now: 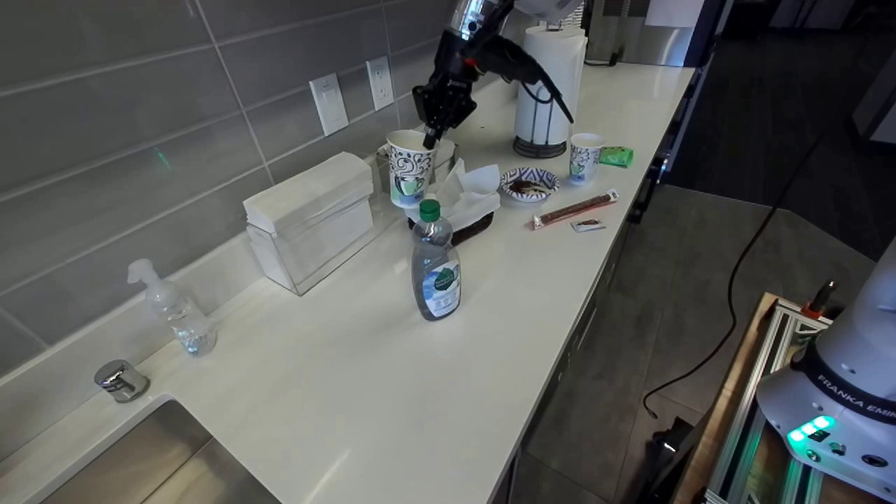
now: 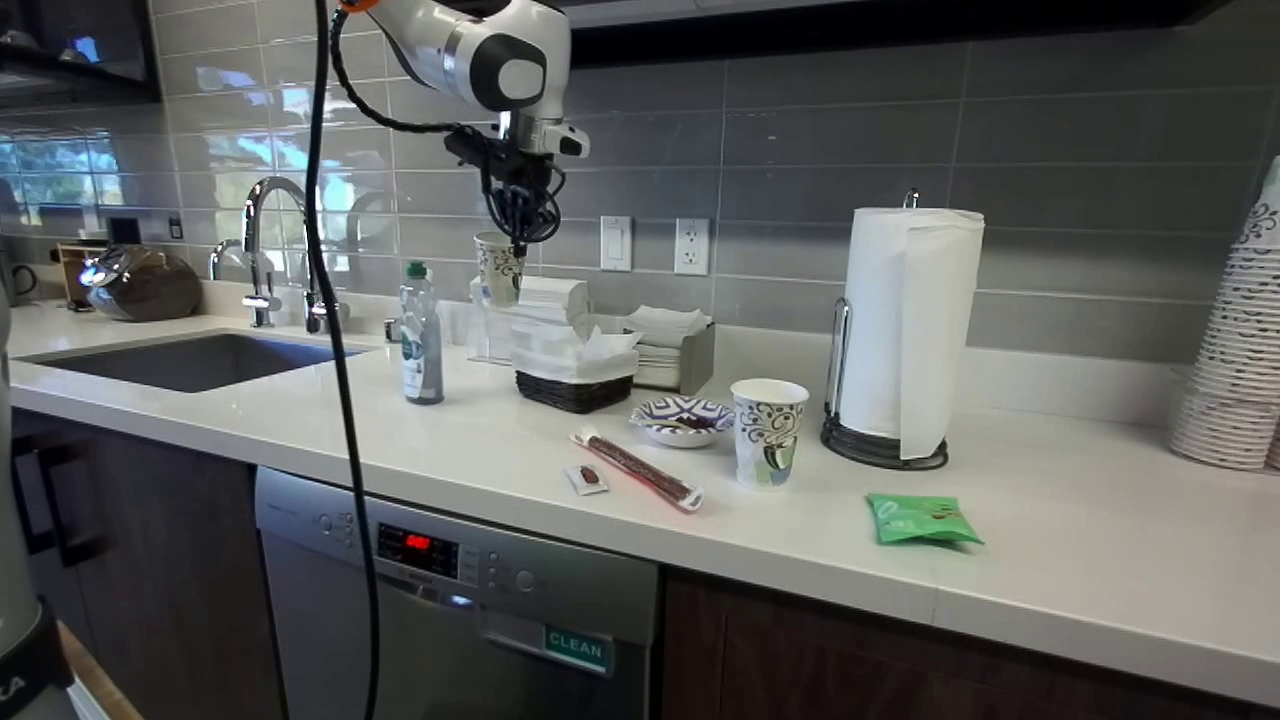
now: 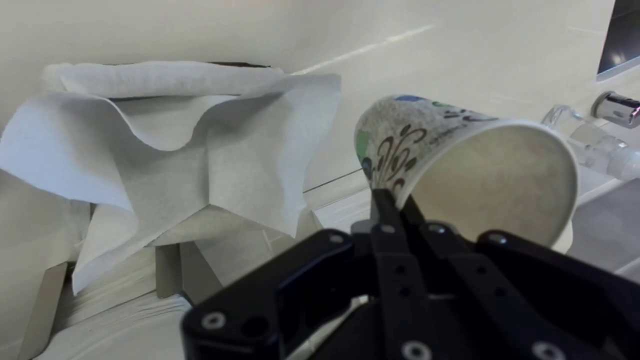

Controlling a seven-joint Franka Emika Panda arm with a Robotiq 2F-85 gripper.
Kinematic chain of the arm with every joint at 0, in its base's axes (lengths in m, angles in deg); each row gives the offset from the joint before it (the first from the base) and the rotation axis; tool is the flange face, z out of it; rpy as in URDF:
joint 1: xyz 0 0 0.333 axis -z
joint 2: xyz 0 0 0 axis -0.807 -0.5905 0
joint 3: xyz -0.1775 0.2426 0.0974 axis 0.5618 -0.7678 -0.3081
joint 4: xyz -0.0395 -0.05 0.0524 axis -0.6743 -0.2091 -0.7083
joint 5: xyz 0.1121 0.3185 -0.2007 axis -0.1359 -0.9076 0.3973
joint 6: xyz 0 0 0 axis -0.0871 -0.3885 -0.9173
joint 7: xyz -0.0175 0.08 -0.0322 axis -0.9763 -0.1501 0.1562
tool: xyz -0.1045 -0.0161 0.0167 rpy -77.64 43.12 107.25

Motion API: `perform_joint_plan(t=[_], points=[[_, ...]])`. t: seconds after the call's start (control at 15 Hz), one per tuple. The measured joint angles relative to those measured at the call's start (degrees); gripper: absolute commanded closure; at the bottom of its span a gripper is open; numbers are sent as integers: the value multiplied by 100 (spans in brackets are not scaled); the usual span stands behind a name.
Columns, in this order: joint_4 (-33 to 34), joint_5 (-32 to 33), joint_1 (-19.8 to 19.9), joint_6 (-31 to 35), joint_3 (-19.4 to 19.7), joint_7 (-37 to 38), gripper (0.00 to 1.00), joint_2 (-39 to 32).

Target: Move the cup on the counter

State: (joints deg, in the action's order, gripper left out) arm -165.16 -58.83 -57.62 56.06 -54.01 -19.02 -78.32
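Observation:
The cup, white with dark swirls and teal-green marking, shows in both exterior views [image 1: 409,171] [image 2: 499,270] and in the wrist view [image 3: 410,135]. My gripper [image 1: 430,140] is shut on its wall at the rim, one finger inside and one outside, as the wrist view [image 3: 395,202] shows. In an exterior view the gripper [image 2: 519,248] holds the cup in the air above the counter [image 2: 1080,530], near the napkin box and the black basket. The cup is nearly upright. A similar cup [image 2: 768,435] stands on the counter beside a patterned bowl [image 2: 683,420].
A soap bottle with a green cap [image 1: 436,273] stands near the paper-lined basket [image 2: 573,388]. A napkin box [image 1: 311,224] and a pump bottle [image 1: 178,318] stand along the wall. A paper towel roll [image 2: 905,330], meat stick [image 2: 640,468], green packet [image 2: 922,518] and sink [image 2: 190,362] are around.

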Motion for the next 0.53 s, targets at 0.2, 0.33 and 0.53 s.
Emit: perform_joint_plan(t=[0.2,0.33,0.53], points=[[8,10,-5,2,-2,-34,99,-4],[82,10,-28,2,-24,-162,99,-64],[340,10,-79,2,-97,-386,99,-323]])
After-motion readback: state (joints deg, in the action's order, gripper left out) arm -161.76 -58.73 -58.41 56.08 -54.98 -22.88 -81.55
